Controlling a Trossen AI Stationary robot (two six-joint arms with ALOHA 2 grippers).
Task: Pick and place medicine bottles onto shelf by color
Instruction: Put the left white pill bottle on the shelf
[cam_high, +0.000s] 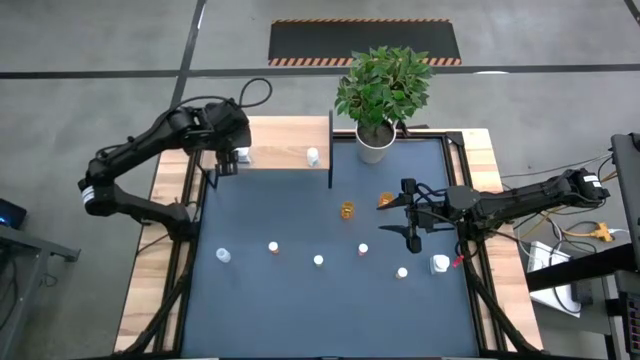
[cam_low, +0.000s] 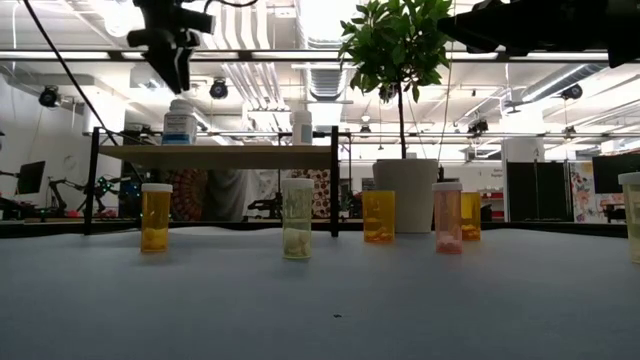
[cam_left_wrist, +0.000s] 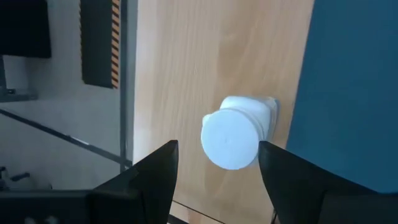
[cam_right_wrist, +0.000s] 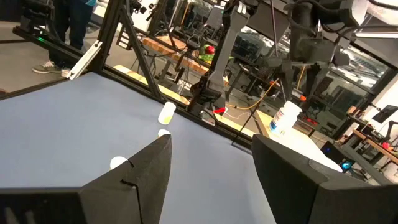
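Observation:
The light wood shelf (cam_high: 280, 140) stands at the table's far left. Two white bottles stand on it: one with a blue label (cam_high: 243, 155) (cam_low: 180, 122) at its left end, one (cam_high: 312, 155) near its right end. My left gripper (cam_high: 228, 162) (cam_left_wrist: 217, 146) hangs open above the left one, whose white cap (cam_left_wrist: 230, 140) shows between the fingers. My right gripper (cam_high: 412, 215) (cam_right_wrist: 211, 140) hovers open over the table's right part, near an upright orange bottle (cam_high: 347, 210) and another orange one (cam_high: 385, 200). Several small bottles (cam_high: 318, 261) stand in a row nearer the front.
A potted plant (cam_high: 375, 143) in a white pot stands at the far edge, just right of the shelf. The shelf's black frame leg (cam_high: 330, 150) marks its right end. The dark blue tabletop (cam_high: 300, 310) stretches in front of the bottle row. Cables lie off the table's right side.

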